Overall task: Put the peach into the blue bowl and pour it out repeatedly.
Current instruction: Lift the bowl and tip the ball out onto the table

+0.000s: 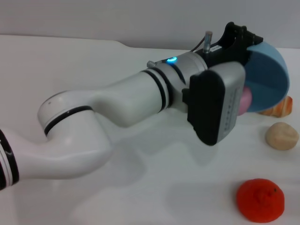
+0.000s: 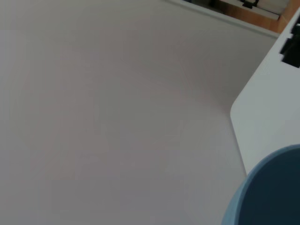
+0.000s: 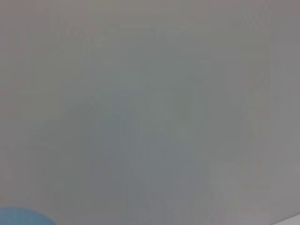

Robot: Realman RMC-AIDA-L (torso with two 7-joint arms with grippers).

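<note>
On the white table (image 1: pixel 140 197), the left gripper (image 1: pixel 243 40) holds the blue bowl (image 1: pixel 269 79) tipped up by its rim, its fingers shut on it, and the peach (image 1: pixel 244 103) peeks out below, looking light, smooth and ready to roll.

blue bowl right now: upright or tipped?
Tipped. In the head view the blue bowl stands on its side at the left gripper, its opening facing sideways, with the peach at its lower rim.
</note>
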